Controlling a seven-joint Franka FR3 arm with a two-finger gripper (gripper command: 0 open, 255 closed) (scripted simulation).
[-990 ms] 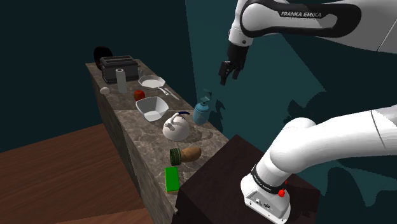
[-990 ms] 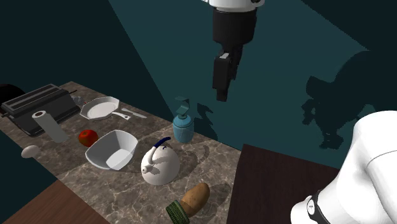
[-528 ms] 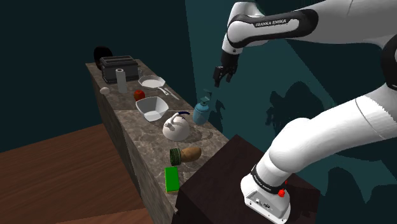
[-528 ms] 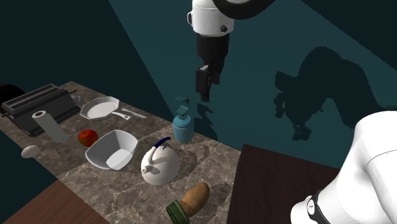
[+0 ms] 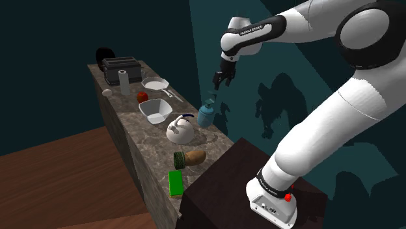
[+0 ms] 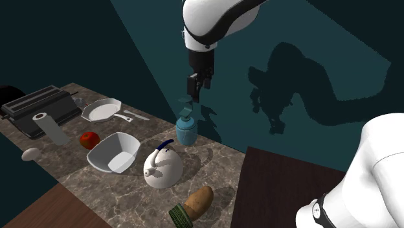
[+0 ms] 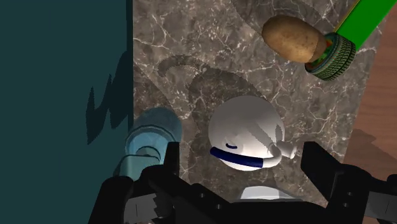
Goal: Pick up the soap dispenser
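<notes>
Claw (image 6: 193, 94) hangs open just above the blue soap dispenser (image 6: 186, 131), near a white bowl (image 6: 100, 160).

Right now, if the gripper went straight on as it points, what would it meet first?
Likely the blue soap dispenser, though the gripper may land just beside it, toward the white kettle.

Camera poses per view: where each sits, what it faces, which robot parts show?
Shoulder view: beside and behind the stand, looking down along the counter; arm and open pincer show.
Second exterior view: across the counter, facing the teal wall; arm and pincer show.
Wrist view: on the hand, looking down; fingers show.
All share soap dispenser and kettle.
</notes>
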